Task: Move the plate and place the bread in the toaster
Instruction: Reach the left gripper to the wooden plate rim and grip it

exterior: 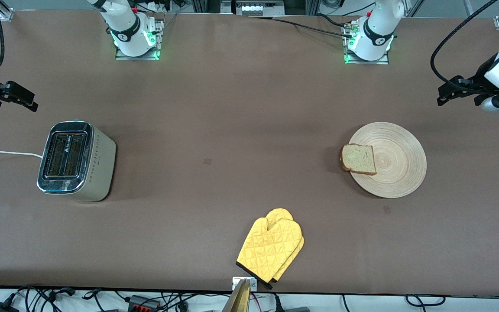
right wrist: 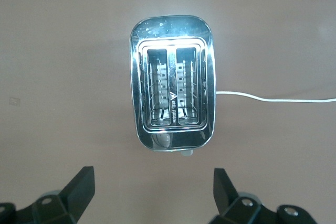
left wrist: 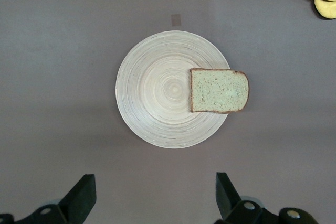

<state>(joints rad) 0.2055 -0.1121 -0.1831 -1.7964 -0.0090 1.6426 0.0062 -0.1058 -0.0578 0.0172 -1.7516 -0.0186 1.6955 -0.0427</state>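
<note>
The plate (exterior: 394, 167) is found flat on the table (exterior: 232, 130) toward the left arm's end. The bread (exterior: 358, 159) is laid flat on it, overhanging the rim on the side toward the toaster; its rounded top edge is directed that way and its straight edge toward the plate's centre.

The toaster (exterior: 76, 161) is stood upright toward the right arm's end, well apart from the plate. Its long axis runs nearer-to-farther from the front camera, and both slots are aligned with that axis. The slots are seen open upward in the right wrist view, with only wire guides visible inside. A white cord (exterior: 4, 152) is led from it toward the table's edge.

A yellow oven mitt (exterior: 271, 249) is laid near the table's front edge, between the two.

The left gripper (exterior: 459, 92) is held high over the table near the plate, fingers spread wide, nothing held. The right gripper (exterior: 11, 97) is held high over the table near the toaster, fingers likewise spread wide and empty.
</note>
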